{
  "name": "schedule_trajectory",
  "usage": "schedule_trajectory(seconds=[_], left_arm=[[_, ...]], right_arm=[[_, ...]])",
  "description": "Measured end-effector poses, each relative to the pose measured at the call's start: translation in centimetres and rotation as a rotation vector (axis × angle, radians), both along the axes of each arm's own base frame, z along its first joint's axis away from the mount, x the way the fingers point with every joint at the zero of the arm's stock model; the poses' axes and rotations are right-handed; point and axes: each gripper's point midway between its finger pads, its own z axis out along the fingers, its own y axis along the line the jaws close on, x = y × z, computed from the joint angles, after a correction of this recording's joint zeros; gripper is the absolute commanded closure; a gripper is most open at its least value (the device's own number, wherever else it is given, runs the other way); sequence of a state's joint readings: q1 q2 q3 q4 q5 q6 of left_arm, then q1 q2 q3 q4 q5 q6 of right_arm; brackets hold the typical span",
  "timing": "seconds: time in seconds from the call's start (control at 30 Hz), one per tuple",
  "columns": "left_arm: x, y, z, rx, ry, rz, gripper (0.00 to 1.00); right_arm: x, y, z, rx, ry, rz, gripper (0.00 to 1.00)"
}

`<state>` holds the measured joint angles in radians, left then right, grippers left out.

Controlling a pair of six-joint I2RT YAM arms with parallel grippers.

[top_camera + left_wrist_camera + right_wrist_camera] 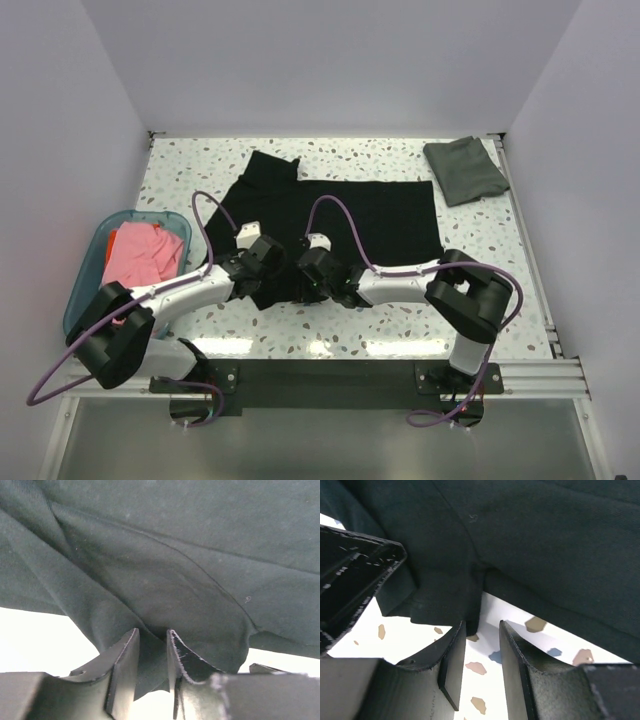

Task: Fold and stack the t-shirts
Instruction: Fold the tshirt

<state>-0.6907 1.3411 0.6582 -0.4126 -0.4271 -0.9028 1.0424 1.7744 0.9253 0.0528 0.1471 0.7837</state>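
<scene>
Black shirt (340, 215) covers middle of table (480, 235). Bare surface to its right and along far edge: free passage. Folded grey-green shirt (465, 168) fills far-right corner. Tub (85, 270) holding pink shirt (140, 258) blocks left edge. Left gripper (152, 645) and right gripper (482, 635) close together at black shirt's near hem, little room between. Walls (60, 120) shut in left, right, far sides.

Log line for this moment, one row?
stage: folding large black cloth t-shirt | left gripper: closing on its near hem | right gripper: open, hem at tips | folded grey-green t-shirt: far right corner
</scene>
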Motion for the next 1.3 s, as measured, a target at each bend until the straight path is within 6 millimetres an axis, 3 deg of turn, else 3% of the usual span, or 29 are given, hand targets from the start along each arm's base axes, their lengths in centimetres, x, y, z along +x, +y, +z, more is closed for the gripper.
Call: schedule_trajectory(seconds=[0.23, 0.4, 0.7, 0.77, 0.8, 0.83, 0.93, 1.07, 1.13, 1.3], left_arm=[[-0.1, 0.1, -0.2, -0.001, 0.004, 0.009, 0.84], [-0.1, 0.1, -0.2, -0.003, 0.003, 0.012, 1.0], [-0.2, 0.3, 0.2, 0.003, -0.002, 0.014, 1.0], [-0.3, 0.4, 0.5, 0.001, -0.006, 0.012, 0.92], [-0.3, 0.4, 0.6, 0.001, -0.008, 0.01, 0.82], [-0.3, 0.5, 0.7, 0.003, -0.009, 0.005, 0.63], [-0.4, 0.5, 1.1, -0.004, -0.016, -0.001, 0.47], [-0.5, 0.3, 1.2, -0.022, -0.012, 0.008, 0.46], [-0.7, 0.2, 1.1, -0.033, -0.007, 0.025, 0.53], [-0.8, 0.2, 0.9, -0.058, 0.0, 0.092, 0.57]], right_arm=[[-0.2, 0.8, 0.0, 0.028, 0.004, 0.002, 0.64], [-0.2, 1.2, 0.0, 0.036, 0.005, 0.001, 0.72], [-0.3, 1.1, -0.2, 0.036, 0.014, -0.008, 0.98], [-0.3, 1.1, -0.2, 0.037, 0.015, -0.009, 1.0], [-0.3, 1.1, -0.2, 0.037, 0.015, -0.009, 1.0], [-0.3, 1.1, -0.2, 0.037, 0.016, -0.01, 1.0], [-0.3, 1.1, -0.2, 0.037, 0.016, -0.01, 1.0], [-0.3, 1.1, -0.2, 0.039, 0.018, -0.013, 1.0], [-0.3, 1.1, -0.2, 0.039, 0.018, -0.013, 1.0], [-0.3, 1.2, -0.2, 0.041, 0.02, -0.015, 1.0]])
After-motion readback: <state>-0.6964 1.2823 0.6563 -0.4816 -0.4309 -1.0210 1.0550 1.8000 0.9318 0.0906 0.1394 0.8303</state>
